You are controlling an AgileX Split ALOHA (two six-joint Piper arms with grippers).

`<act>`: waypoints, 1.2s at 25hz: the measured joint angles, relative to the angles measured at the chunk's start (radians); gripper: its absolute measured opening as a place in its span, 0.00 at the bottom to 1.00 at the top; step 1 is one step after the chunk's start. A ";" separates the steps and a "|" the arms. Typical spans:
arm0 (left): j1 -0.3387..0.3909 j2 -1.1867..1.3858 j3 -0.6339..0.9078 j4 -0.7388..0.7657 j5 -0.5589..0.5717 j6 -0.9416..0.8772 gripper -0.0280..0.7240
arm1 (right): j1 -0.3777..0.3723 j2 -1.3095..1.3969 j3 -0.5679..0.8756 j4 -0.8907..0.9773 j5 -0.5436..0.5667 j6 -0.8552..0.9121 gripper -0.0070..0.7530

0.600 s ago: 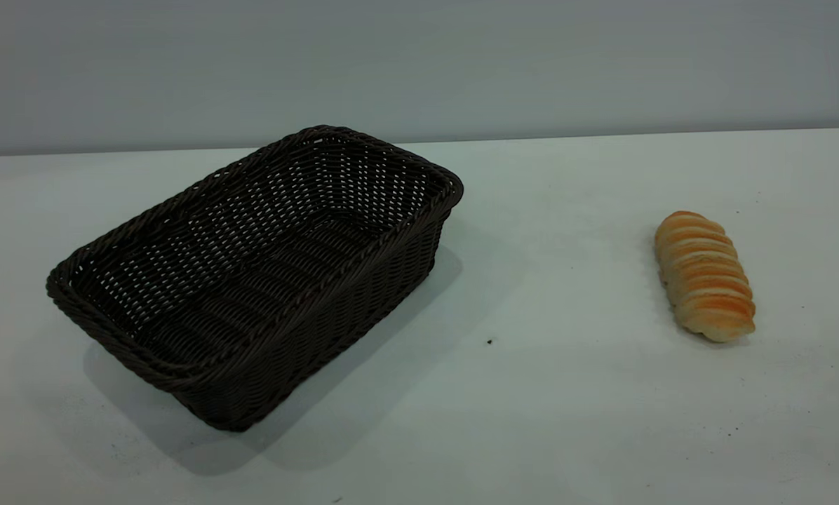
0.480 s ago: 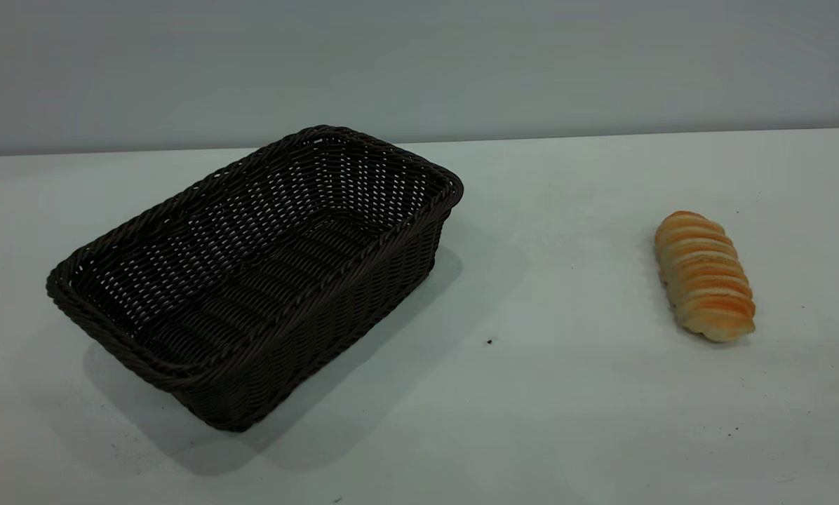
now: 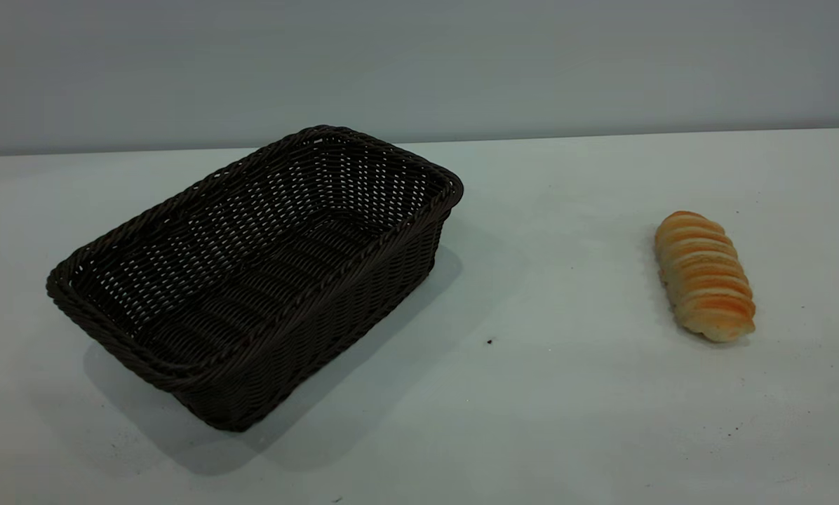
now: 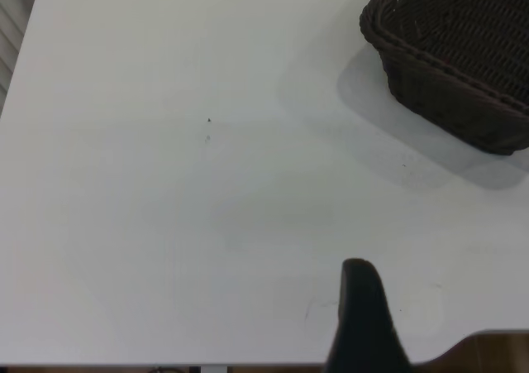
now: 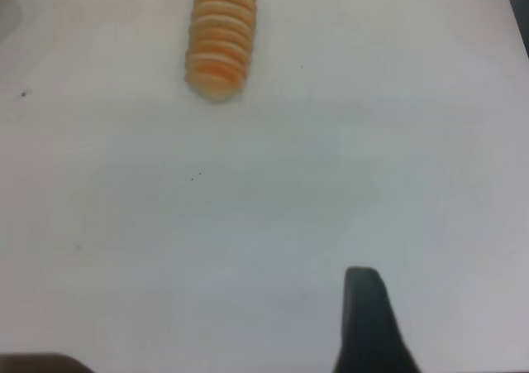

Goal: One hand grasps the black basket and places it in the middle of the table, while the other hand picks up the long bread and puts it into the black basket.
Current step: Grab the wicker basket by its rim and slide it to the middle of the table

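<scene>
Bread and basket lie untouched; of each pincer only one black finger tip shows, left (image 4: 364, 319) and right (image 5: 369, 319), so their opening cannot be told. One long bread (image 3: 703, 275) lies at the table's (image 3: 567, 393) right. One black basket (image 3: 251, 270) sits left, well apart, cut off in the left wrist view (image 4: 450, 54).

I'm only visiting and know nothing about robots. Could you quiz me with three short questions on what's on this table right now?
1. True or false: the long bread lies inside the black basket.
2. Which arm's side of the table is the basket on? A) left B) right
3. Fill in: the bread's ridged top is golden-____.

Key: 1 false, it lies on the table apart from the basket. 2 A. 3 orange.
</scene>
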 joint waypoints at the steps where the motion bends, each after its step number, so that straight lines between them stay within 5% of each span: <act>1: 0.000 0.000 0.000 0.000 0.000 0.000 0.79 | 0.000 0.000 0.000 0.000 0.000 0.000 0.60; 30: 0.000 0.000 0.000 0.019 -0.001 0.000 0.79 | 0.000 0.000 0.000 0.001 -0.001 0.000 0.60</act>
